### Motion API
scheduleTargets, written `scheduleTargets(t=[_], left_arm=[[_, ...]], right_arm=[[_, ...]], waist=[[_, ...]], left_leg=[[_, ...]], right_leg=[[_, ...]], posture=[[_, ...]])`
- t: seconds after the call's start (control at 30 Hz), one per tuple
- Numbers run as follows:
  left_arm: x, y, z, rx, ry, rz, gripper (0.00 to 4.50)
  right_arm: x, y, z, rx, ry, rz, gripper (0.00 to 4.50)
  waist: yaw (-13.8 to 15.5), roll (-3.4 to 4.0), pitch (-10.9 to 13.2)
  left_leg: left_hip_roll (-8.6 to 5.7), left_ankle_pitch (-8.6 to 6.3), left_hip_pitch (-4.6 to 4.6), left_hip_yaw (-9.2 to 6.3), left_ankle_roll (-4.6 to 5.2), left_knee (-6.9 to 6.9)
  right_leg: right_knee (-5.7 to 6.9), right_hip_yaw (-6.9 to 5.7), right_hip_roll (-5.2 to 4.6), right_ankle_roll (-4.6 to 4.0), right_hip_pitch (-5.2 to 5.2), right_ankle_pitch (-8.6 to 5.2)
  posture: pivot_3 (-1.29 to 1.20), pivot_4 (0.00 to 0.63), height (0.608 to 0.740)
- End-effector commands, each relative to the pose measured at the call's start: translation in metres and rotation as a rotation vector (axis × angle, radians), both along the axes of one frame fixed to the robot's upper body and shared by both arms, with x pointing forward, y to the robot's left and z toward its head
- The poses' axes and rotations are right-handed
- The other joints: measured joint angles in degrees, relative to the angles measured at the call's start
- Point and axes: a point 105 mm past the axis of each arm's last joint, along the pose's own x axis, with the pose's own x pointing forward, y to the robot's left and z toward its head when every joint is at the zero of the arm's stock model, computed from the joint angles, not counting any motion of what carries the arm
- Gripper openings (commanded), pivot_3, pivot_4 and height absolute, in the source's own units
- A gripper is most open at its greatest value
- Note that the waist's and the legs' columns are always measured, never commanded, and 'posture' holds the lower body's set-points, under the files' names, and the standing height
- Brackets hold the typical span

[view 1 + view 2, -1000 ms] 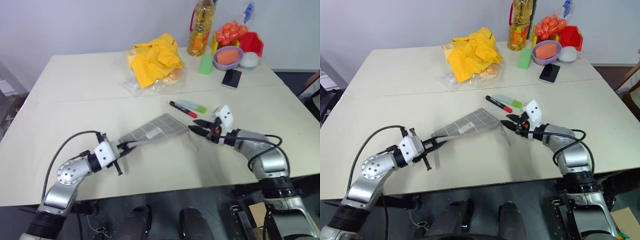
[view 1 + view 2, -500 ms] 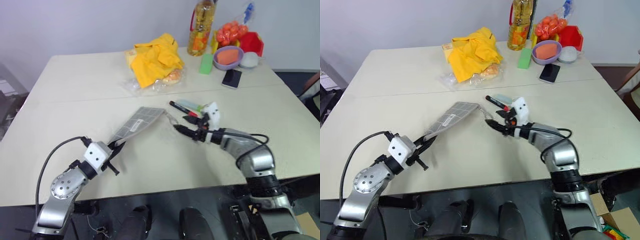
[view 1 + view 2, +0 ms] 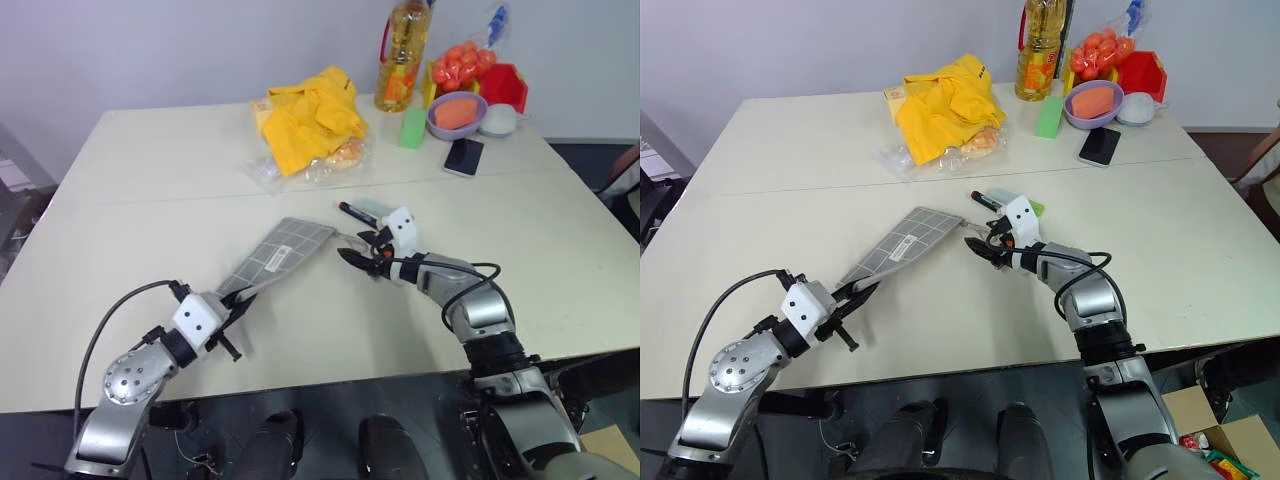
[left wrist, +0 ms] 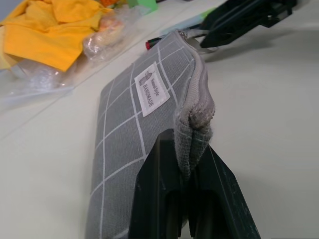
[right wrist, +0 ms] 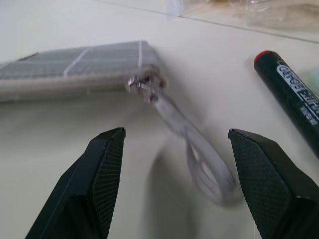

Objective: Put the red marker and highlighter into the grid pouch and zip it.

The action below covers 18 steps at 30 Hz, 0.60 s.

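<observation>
my left gripper [image 4: 185, 209] stays pinched on the pouch [image 3: 280, 250] corner at 7 o'clock. my right gripper [image 5: 172, 174] has swung in from 3 o'clock, spread around the zip strap [image 5: 199, 154]. marker [image 5: 289, 99] still outside at 1 o'clock; opening comes next.

Even, bright indoor light falls from above on the pale table [image 3: 150, 200], leaving only soft, short shadows under the arms and no harsh glare, while the right wrist view is blurred around the strap [image 5: 199, 154] and its background is out of focus.
</observation>
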Motion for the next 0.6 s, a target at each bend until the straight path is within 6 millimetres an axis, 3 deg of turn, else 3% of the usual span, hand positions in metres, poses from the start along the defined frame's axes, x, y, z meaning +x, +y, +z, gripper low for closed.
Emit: scheduleTargets(t=[0.03,0.2,0.43,0.6], left_arm=[[-0.005,-0.007,0.009,0.001,-0.041,-0.039,0.0],[-0.002,-0.008,0.009,-0.007,-0.042,-0.034,0.0],[0.003,-0.015,0.011,-0.036,-0.044,-0.023,0.0],[0.012,-0.032,0.011,-0.079,-0.056,0.025,0.0]], right_arm=[[0.002,0.011,0.015,0.002,-0.074,0.038,2.63],[-0.005,0.019,0.017,-0.008,-0.089,0.096,0.09],[-0.021,0.032,0.023,-0.077,-0.147,0.205,0.03],[-0.058,0.062,0.034,-0.121,-0.198,0.429,0.03]], waist=[[0.0,0.0,0.0],[0.1,0.0,0.0],[0.1,0.01,0.0],[0.1,0.01,0.0]], left_leg=[[0.0,0.0,0.0,0.0,0.0,0.0],[0.0,0.0,0.0,0.0,0.0,0.01],[0.0,0.0,0.0,0.0,0.0,0.01],[-0.01,0.0,0.0,-0.01,0.0,0.03]], right_leg=[[0.0,0.0,0.0,0.0,0.0,0.0],[0.0,0.0,0.0,0.0,-0.01,0.0],[0.0,0.0,0.0,0.0,-0.03,0.0],[0.0,-0.01,-0.01,0.01,0.01,0.0]], posture=[[0.0,0.15,0.74],[0.0,0.15,0.74],[0.0,0.15,0.74],[0.0,0.15,0.74]])
